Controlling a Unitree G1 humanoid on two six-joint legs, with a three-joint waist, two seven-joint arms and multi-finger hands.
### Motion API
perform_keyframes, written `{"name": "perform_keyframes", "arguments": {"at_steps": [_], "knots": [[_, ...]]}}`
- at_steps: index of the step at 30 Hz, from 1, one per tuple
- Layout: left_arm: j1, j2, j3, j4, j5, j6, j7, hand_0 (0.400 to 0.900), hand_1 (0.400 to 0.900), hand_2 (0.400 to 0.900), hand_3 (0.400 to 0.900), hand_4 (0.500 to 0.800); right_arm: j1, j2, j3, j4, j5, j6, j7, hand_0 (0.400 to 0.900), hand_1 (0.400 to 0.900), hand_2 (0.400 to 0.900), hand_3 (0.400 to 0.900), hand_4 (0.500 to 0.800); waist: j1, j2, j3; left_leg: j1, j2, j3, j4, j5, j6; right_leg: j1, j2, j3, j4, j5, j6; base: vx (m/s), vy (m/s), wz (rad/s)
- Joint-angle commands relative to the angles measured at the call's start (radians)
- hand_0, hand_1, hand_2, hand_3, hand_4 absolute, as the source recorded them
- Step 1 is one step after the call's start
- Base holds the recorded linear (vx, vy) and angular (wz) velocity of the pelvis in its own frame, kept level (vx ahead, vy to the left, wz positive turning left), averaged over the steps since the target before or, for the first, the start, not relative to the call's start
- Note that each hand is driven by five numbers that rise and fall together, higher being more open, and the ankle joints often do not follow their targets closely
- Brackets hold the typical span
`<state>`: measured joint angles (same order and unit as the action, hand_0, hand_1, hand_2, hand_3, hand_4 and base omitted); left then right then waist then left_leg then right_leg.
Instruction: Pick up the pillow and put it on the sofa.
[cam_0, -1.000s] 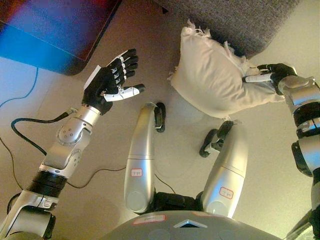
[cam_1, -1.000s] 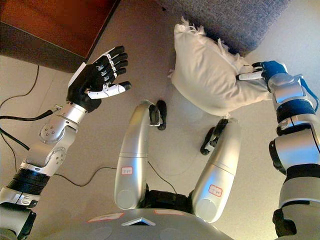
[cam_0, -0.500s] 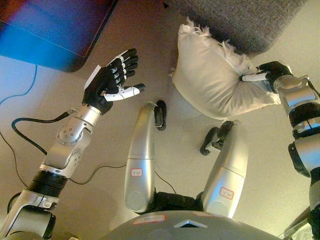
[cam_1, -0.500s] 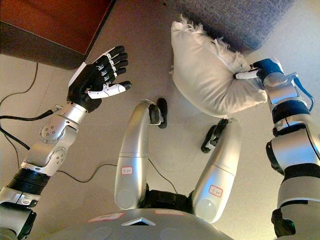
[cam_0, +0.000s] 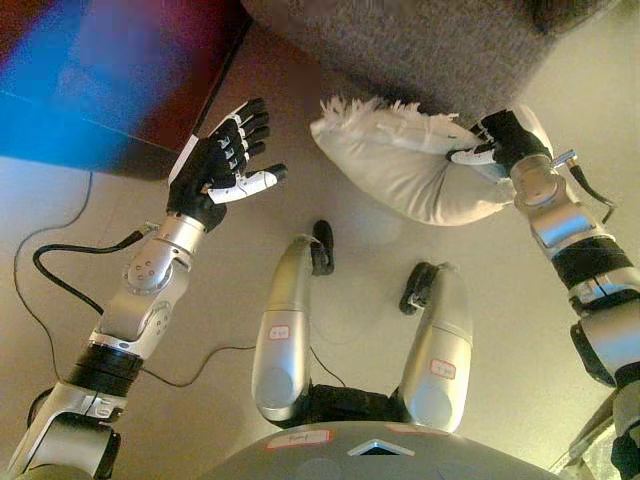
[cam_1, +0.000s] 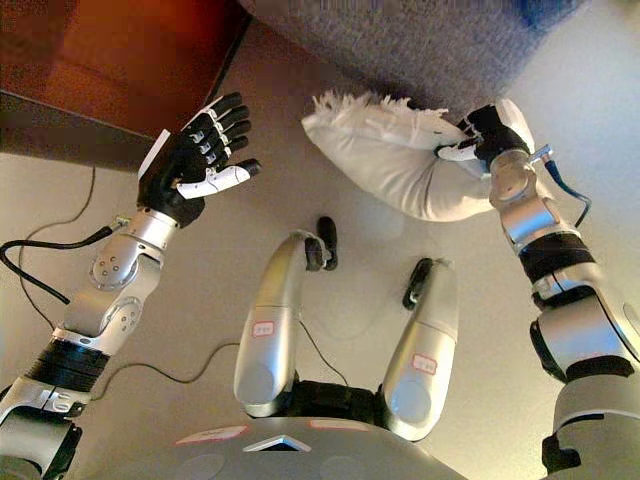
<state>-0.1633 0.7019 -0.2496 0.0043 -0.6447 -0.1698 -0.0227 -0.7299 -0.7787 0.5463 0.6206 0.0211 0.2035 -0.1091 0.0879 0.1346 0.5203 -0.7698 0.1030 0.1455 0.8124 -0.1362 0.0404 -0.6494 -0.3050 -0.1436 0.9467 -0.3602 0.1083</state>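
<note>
Dark fingers (cam_0: 478, 130) and a black-tipped white thumb of the right hand (cam_0: 500, 138) pinch one end of a cream pillow (cam_0: 400, 170), bunching the cloth where they close on it. The pillow hangs in the air from that grip, stretched out towards the left, its frayed, fringed edge uppermost. It sits above the beige floor (cam_0: 370, 260), just in front of the grey fabric sofa (cam_0: 400, 50), whose front edge runs across the top of the scene. The pillow's upper fringe lies close against that edge, though whether the two touch cannot be told. The right arm comes up from the lower right to meet it.

On the other side, the left hand (cam_1: 192, 160) is raised with fingers spread straight and the thumb held out, gripping nothing, palm turned towards the pillow and well apart from it. Behind that hand, in the upper left corner, stands a dark reddish-brown wooden cabinet (cam_1: 110, 60) set on the floor beside the sofa.
</note>
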Motion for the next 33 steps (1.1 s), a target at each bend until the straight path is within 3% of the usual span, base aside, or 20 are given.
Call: {"name": "perform_keyframes", "arguments": {"at_steps": [1,2,10,17,22,28,33], "knots": [[0.005,-0.013,0.039,-0.034,-0.054,-0.010,-0.001,0.900,0.900,0.900,0.900,0.800,-0.093,-0.114,-0.100,-0.201,-0.120,-0.136,-0.117,0.400,0.400,0.400,0.400,0.500,-0.006,-0.058,-0.048,0.212,-0.011,0.023,-0.145,-0.079,-0.023,0.096,0.027,-0.054,-0.235,0.187,-0.050,-0.01,0.040,-0.02],[0.010,-0.019,0.038,-0.033,-0.057,0.001,-0.004,0.900,0.900,0.900,0.900,0.800,-0.077,-0.123,-0.108,-0.226,-0.133,-0.138,-0.123,0.400,0.400,0.400,0.400,0.500,-0.007,-0.066,-0.058,0.229,-0.018,0.025,-0.193,-0.040,-0.015,0.117,0.029,-0.065,-0.297,0.227,-0.054,-0.01,0.035,-0.02],[0.064,-0.051,0.021,-0.008,-0.042,0.037,-0.036,0.900,0.900,0.900,0.900,0.800,0.077,-0.195,-0.187,-0.434,-0.282,-0.174,-0.155,0.400,0.400,0.400,0.400,0.500,-0.025,-0.131,-0.150,0.440,-0.049,0.036,-0.436,0.032,-0.030,0.351,0.055,-0.099,-0.635,0.342,-0.007,0.06,-0.001,-0.04],[0.153,-0.090,0.055,0.002,-0.017,0.088,-0.076,0.900,0.900,0.900,0.900,0.800,0.198,-0.273,-0.289,-0.600,-0.337,-0.203,-0.117,0.400,0.400,0.400,0.400,0.500,-0.029,-0.171,-0.282,0.619,-0.045,0.053,-0.623,0.075,-0.049,0.543,0.089,-0.123,-0.849,0.392,0.021,0.14,-0.015,-0.05],[0.202,-0.117,0.053,0.030,0.006,0.087,-0.108,0.900,0.900,0.900,0.900,0.800,0.209,-0.330,-0.314,-0.643,-0.354,-0.214,-0.079,0.400,0.400,0.400,0.400,0.500,-0.017,-0.185,-0.365,0.703,-0.045,0.059,-0.723,0.097,-0.056,0.617,0.111,-0.141,-0.914,0.405,0.026,0.12,0.010,-0.01],[0.224,-0.123,0.033,0.041,0.004,0.095,-0.138,0.900,0.900,0.900,0.900,0.800,0.117,-0.414,-0.258,-0.587,-0.346,-0.230,-0.027,0.400,0.400,0.400,0.400,0.500,0.003,-0.203,-0.426,0.763,-0.050,0.054,-0.802,0.122,-0.066,0.673,0.133,-0.169,-0.953,0.403,0.022,0.08,0.005,0.09],[0.259,-0.113,0.026,0.031,-0.011,0.105,-0.185,0.900,0.900,0.900,0.900,0.800,-0.076,-0.482,-0.099,-0.420,-0.312,-0.281,0.023,0.400,0.400,0.400,0.400,0.500,0.039,-0.223,-0.444,0.777,-0.052,0.032,-0.806,0.120,-0.072,0.704,0.141,-0.191,-0.963,0.395,0.016,0.10,0.009,0.17]]}}
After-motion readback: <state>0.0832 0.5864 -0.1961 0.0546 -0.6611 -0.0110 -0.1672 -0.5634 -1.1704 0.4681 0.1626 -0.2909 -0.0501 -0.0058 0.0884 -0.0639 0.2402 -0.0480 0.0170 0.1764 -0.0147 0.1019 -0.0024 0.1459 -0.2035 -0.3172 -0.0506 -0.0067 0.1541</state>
